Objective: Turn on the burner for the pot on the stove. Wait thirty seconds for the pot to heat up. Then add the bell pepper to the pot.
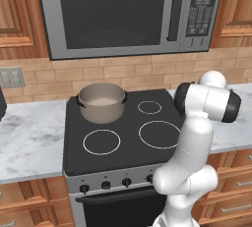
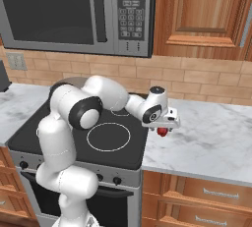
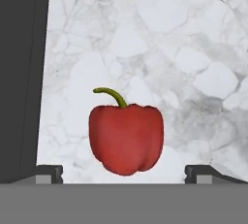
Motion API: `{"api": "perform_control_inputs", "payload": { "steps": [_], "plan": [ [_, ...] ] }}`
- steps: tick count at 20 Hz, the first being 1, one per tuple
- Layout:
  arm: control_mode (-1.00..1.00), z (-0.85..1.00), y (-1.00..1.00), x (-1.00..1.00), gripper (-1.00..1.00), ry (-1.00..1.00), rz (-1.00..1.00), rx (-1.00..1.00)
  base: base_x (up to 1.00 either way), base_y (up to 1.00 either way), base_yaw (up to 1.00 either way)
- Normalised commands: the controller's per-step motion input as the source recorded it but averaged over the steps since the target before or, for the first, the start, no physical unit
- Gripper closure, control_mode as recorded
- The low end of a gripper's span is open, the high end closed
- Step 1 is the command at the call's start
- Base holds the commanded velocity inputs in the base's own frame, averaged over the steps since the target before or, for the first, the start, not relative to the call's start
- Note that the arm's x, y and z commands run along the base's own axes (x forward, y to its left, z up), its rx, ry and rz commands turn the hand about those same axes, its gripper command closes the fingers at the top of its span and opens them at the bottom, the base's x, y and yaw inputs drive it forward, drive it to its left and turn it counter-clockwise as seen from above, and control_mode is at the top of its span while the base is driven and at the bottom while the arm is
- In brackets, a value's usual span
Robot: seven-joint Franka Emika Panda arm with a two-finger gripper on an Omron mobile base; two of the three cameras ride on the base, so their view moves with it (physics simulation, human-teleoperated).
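Reaching for the bell pepper looks like the step in hand, with the burner part judged behind it, though no knob position can be read.

From the left base view, the pot (image 1: pixel 102 102) sits on the back left ring of the stove (image 1: pixel 129 145), its pale inside bare; the arm rises at the right.

From the right base view, the claw (image 2: pixel 165 124) hangs over the marble surface (image 2: pixel 211 142) just right of the stove, with the bell pepper (image 2: pixel 162 131) directly beneath it.

From the hand view, the bell pepper (image 3: pixel 126 138) lies on the surface between the two fingertips (image 3: pixel 49 172), which stand spread wide on either side, apart from it. Next, I judge, the claw must sink straight down, then close across the pepper's glossy, lumpy sides.
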Motion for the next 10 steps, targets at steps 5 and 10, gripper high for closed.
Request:
{"api": "perform_control_inputs", "payload": {
  "steps": [5, 10],
  "plan": [
    [-1.0, -0.03, 0.0, 0.19, -1.0, 0.0, 0.0, 0.0, 0.0, 0.0, 0.0],
    [-1.0, 0.0, -0.02, 0.17, -1.0, 0.0, 0.0, 0.0, 0.0, 0.0, 0.0]
  ]
}}
